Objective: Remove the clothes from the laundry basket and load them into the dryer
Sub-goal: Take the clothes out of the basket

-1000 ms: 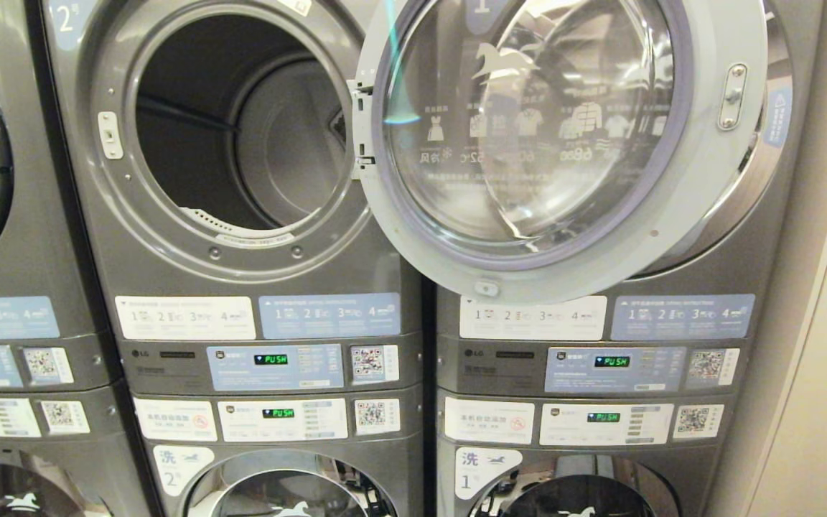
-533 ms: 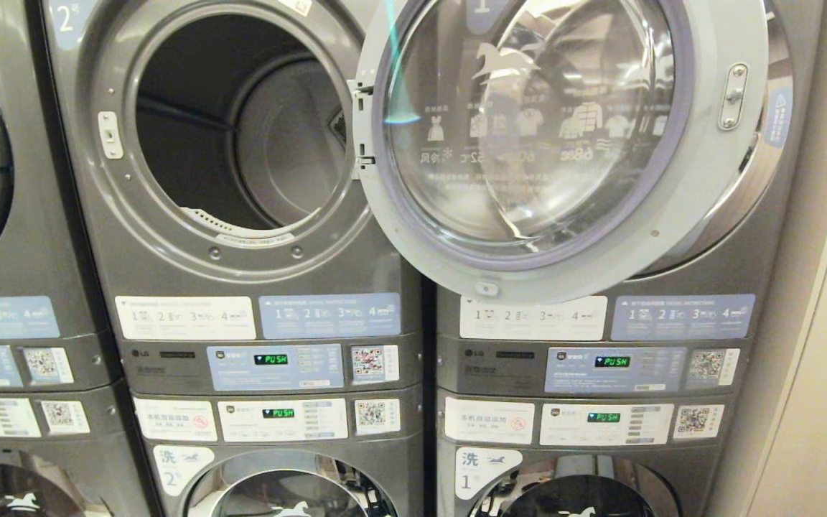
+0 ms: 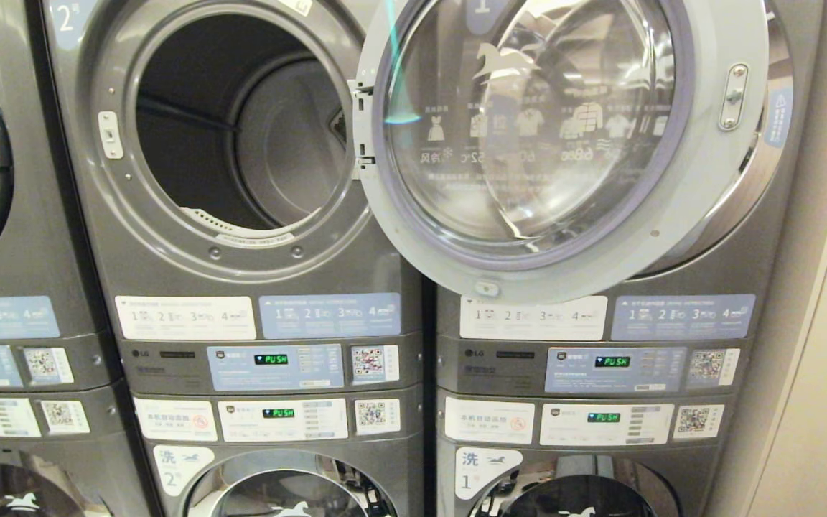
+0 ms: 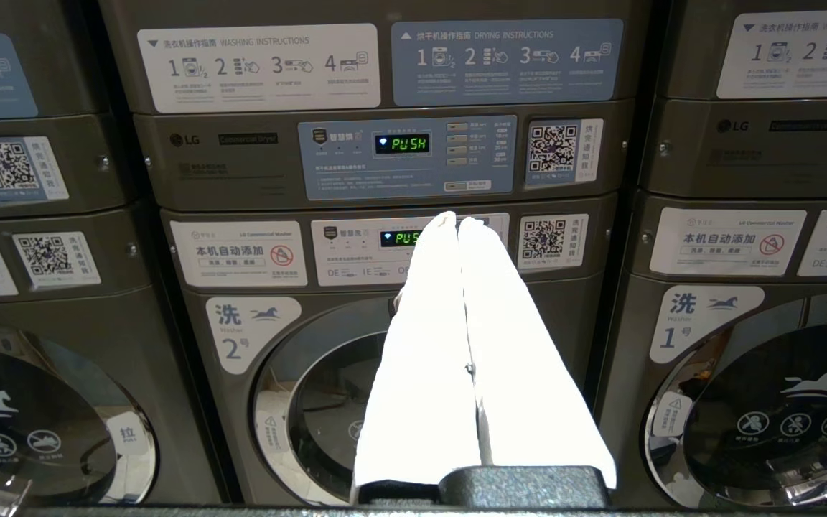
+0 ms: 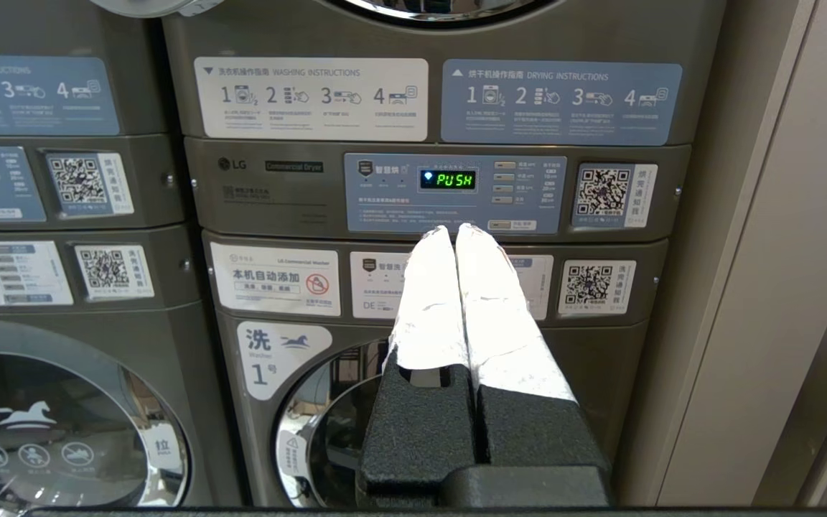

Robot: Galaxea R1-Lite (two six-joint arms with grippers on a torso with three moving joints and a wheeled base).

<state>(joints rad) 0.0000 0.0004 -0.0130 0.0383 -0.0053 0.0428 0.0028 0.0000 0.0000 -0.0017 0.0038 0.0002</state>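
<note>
The dryer [image 3: 241,136] gapes, its dark steel drum opening in full view — round glass door [image 3: 564,136] swung right. Left gripper [image 4: 456,224] and right gripper [image 5: 454,233] — white fingers pressed together, holding nothing.

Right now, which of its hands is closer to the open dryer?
Left. The left hand faces stack 2, below the open dryer; the right hand faces stack 1 alongside, below the swung-open door.
</note>
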